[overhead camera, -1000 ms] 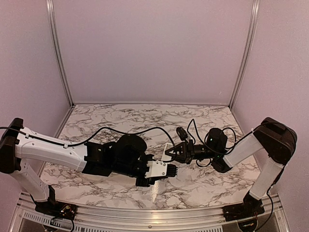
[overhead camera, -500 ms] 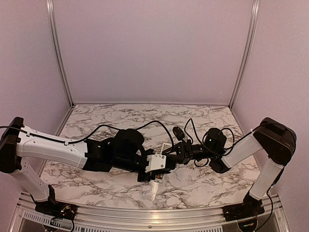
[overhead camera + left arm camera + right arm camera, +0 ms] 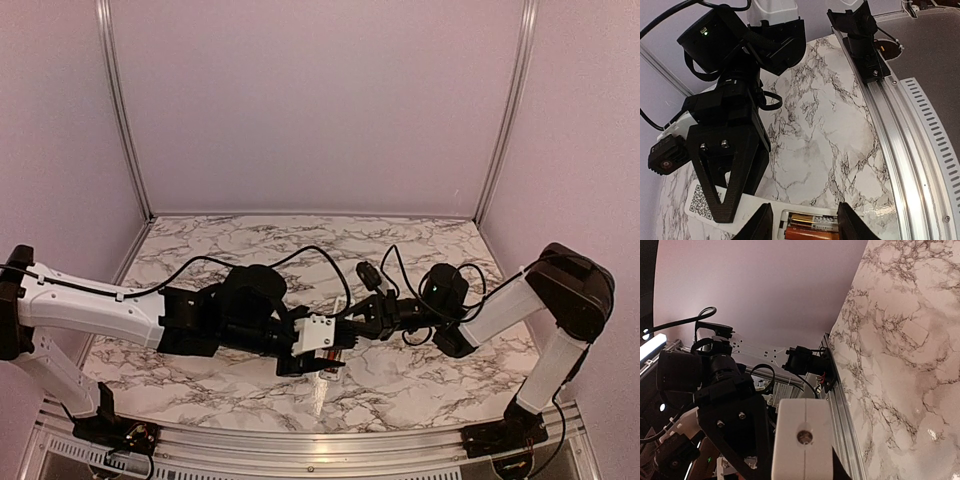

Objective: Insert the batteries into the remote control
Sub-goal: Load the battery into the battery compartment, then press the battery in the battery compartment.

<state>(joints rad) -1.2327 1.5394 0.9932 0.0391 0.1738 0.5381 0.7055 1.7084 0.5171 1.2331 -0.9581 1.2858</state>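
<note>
Marble table (image 3: 420, 250): right end effector (image 3: 805, 222) clamps remote control (image 3: 742, 210), batteries (image 3: 809, 227) inside; left end effector (image 3: 722, 212) open.

Top view high, rear, looking down; wrist views close, facing each other over table (image 3: 200, 250).

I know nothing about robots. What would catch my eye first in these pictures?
The left arm and the right arm reach in from either side and meet over the marble table. In the left wrist view the remote control has its back open, two batteries side by side in the compartment between the left jaws, while the right jaws taper to a point on the white labelled surface beside it.
</note>
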